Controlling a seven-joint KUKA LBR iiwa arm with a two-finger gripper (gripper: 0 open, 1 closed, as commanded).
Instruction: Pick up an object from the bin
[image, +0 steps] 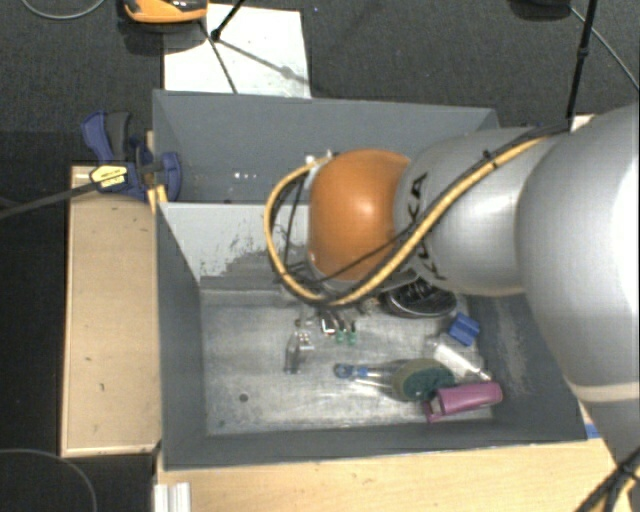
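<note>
tool (322, 328), grip unclear, hangs over the bin's (185, 330) middle near a blue-handled brush (395, 377), handle pointing left.

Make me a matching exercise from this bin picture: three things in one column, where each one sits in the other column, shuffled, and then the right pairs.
Things
1. purple cylinder
2. small blue block
3. gripper

Places
A. over the bare bin floor, left of the loose things
B. lowest in the view, at the front right of the bin
C. by the right wall, just behind the white piece

Pairs: 1-B, 2-C, 3-A
</note>
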